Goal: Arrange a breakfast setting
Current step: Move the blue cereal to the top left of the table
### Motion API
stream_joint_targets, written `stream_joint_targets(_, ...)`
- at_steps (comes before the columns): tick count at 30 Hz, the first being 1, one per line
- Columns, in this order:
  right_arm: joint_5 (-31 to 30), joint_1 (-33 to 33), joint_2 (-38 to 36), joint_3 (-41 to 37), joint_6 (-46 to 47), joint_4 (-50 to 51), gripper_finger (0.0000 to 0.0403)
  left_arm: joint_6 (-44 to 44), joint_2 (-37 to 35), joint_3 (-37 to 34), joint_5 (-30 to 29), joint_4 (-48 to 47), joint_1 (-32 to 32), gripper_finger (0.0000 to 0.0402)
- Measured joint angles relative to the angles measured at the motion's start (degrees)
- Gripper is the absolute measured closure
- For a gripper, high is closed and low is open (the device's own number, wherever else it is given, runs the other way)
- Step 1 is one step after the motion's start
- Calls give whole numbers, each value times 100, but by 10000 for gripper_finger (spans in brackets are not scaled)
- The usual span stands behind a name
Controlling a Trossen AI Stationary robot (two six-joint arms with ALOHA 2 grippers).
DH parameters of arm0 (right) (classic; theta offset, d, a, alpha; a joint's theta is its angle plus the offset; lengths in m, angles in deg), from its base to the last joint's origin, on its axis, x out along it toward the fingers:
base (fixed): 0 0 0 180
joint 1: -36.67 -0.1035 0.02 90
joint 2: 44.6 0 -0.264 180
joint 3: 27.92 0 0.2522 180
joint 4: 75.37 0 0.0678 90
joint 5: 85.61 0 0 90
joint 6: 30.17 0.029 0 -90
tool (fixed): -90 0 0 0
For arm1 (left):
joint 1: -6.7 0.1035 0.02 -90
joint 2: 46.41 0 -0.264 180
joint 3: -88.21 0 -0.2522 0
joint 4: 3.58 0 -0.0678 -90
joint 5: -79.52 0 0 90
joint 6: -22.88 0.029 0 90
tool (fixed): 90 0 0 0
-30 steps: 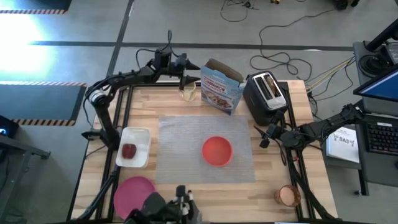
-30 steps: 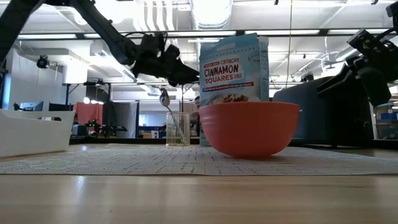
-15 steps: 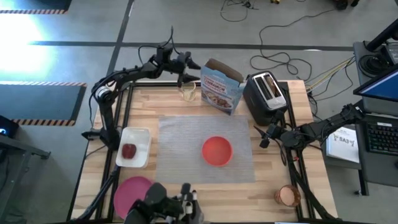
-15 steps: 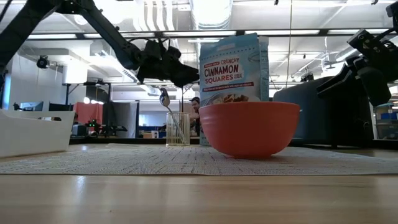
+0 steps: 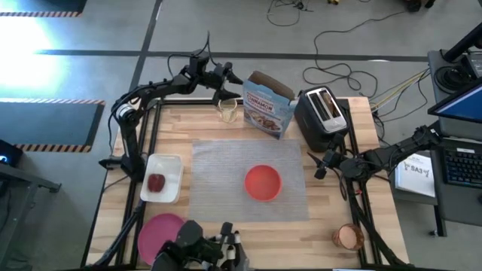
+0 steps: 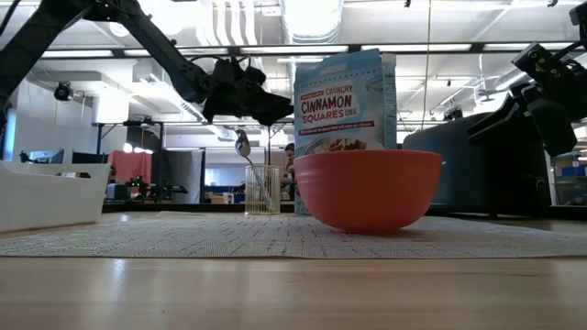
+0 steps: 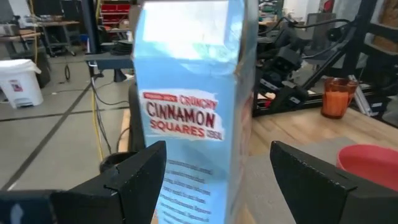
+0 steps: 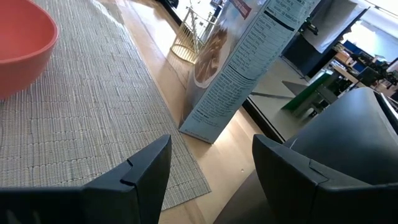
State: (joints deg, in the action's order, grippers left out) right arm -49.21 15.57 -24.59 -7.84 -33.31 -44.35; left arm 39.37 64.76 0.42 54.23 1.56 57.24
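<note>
Red-orange bowl [image 5: 263, 182] on grey placemat [image 5: 218, 162]

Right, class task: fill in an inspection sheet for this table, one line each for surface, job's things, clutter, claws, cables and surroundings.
Surface: wooden table, grey mat in the middle.
Job's things: bowl on mat; plate at near left; fruit in tray; spoon standing in glass; cup at near right; toast in toaster; cereal box.
Clutter: none.
Claws: left claw open, above the glass; right claw open, beside the toaster.
Cables: loose on the floor.
Surroundings: desk with keyboard at right.
</note>
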Motion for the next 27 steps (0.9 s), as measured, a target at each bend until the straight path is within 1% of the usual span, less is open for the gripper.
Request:
stream_joint_targets(5, 0, 0, 0, 1, 0, 0, 188, 43, 16, 110, 36, -3, -52, 131)
stream_joint_targets(9, 0, 1, 0, 0, 0, 0, 188, -31, 320, 350, 139, -6, -133, 131)
stream_joint_targets(15, 0, 0, 0, 1, 0, 0, 188, -699, 1006, 1176, 629, -23, -190, 131)
stream_joint_targets(19, 0, 0, 0, -1, 0, 0, 188, -1050, 1287, 1567, 1039, -26, -179, 133)
stream_joint_targets(25, 0, 1, 0, 0, 0, 1, 188, -1212, 1351, 1655, 1143, -46, -216, 158)
stream_joint_targets(27, 0, 1, 0, 1, -1, 2, 188, -1431, 1351, 1655, 1319, -72, -219, 171)
